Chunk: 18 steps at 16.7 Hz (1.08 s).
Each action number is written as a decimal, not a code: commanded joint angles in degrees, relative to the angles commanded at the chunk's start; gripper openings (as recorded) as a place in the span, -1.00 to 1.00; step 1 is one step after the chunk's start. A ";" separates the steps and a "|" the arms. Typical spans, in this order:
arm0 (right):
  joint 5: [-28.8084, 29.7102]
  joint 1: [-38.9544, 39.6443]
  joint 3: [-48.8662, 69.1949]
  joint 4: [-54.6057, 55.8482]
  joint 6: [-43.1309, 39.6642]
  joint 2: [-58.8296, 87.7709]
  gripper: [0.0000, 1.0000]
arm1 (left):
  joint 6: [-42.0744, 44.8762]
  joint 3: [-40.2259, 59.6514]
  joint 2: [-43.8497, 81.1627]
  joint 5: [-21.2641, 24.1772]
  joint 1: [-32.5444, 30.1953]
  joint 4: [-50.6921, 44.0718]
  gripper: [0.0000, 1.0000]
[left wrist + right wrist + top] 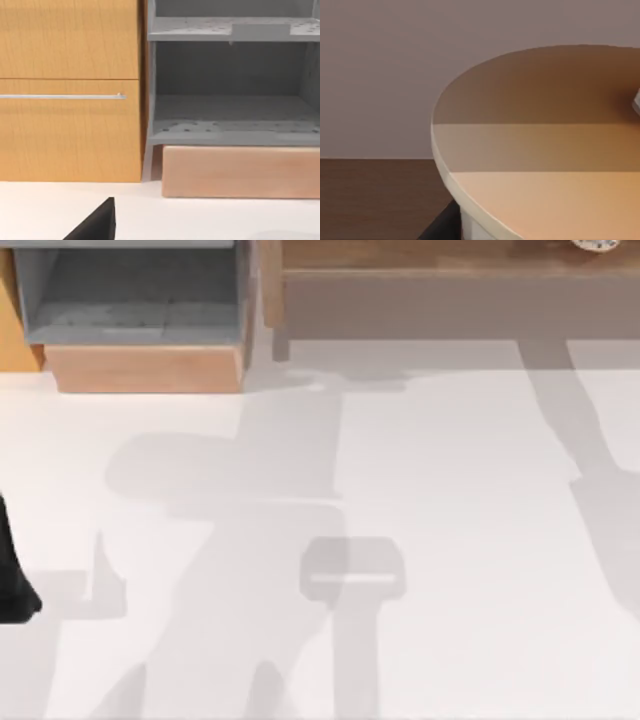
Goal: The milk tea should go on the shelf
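we should lower the milk tea (555, 150) straight and upright onto the shelf (450, 280) at the far right, then let go gently. the right wrist view has the cup's rim close up over the brown board, a dark finger (442, 225) beside it; we cannot tell its grip. our left arm (12, 570) idles at the left edge, near the grey cabinet (230, 85).

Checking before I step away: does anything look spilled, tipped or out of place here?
Nothing stands out. The milk tea is at the brown shelf, with no spill visible. The cabinet and white table look tidy. The left arm is at the table's left edge.
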 joint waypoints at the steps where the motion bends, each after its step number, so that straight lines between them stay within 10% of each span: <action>1: 0.00 0.00 0.00 0.00 0.00 0.00 -1.00 | 0.00 0.00 0.00 0.00 0.00 0.00 1.00; 15: 0.00 0.00 0.00 0.00 0.00 0.00 0.96 | 0.00 0.00 0.00 0.00 0.00 0.00 1.00; 18: 0.00 0.00 0.00 0.00 0.00 0.00 1.00 | 0.00 0.00 0.00 0.00 0.00 0.00 1.00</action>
